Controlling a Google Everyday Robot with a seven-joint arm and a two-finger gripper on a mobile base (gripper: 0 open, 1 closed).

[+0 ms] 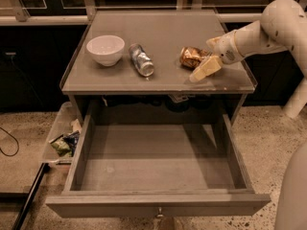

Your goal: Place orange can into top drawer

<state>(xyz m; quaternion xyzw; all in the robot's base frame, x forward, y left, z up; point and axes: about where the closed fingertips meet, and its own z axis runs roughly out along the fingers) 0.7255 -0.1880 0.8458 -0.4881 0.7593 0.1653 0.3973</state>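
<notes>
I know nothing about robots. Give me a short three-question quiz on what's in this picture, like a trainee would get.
1. True or false: the drawer stands open with nothing inside it.
2. The gripper is over the right side of the table. Which thing is nearest to it? A the bowl, B the silver can, C the orange can.
3. Fill in: both cans lie on their ____ on the table.
Key: 1 true; 2 C; 3 sides.
</notes>
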